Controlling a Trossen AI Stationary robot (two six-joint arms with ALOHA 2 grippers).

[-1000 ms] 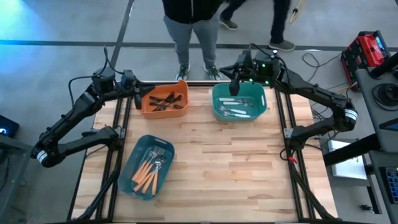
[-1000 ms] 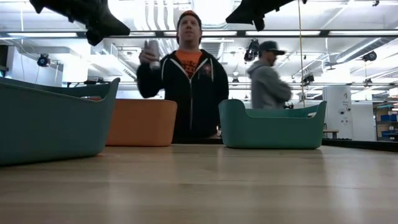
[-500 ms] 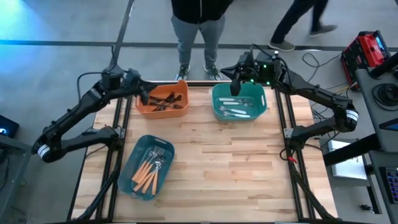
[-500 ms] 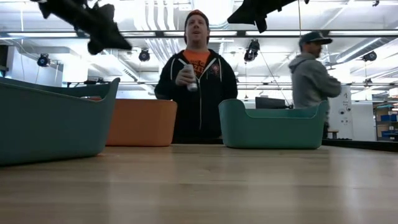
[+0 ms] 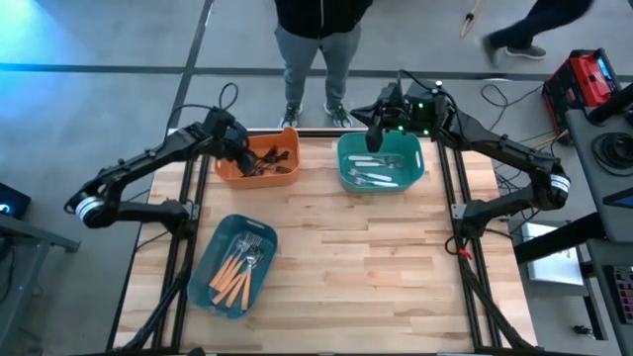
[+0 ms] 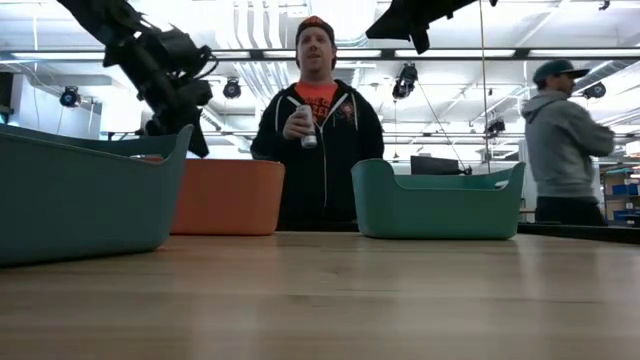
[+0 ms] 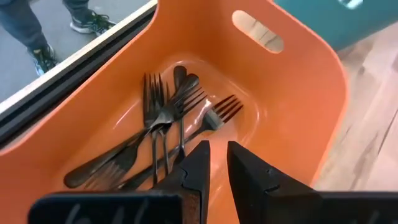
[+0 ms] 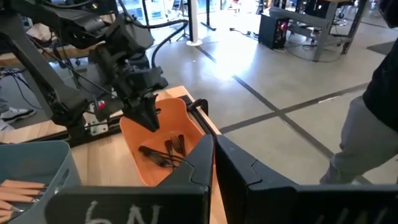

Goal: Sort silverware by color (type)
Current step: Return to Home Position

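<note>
Closest to us, the blue-green bin (image 6: 80, 200) holds the orange-handled forks (image 5: 235, 274). Farther back, two bins sit side by side at the far edge of the table (image 5: 336, 257). The orange bin (image 7: 298, 93) has the black forks (image 7: 158, 134) in a loose pile, and the left gripper (image 7: 217, 149) hangs low over them — its fingers are a little apart and hold nothing. The green bin (image 5: 417, 163) has the white forks (image 5: 376, 176), and the right gripper (image 8: 214, 146) hovers over its far rim, fingers pressed together, also empty. So every fork looks sorted, and we think only the trip home is left. Here is the worry: the left gripper is so low that, if the arm swings away before it lifts, it could bump the orange wall and shove the bin, or hook a fork and flick it out. Behind the table a person (image 6: 318, 140) stands close with a can — a wide swing should stay away from there.
</note>
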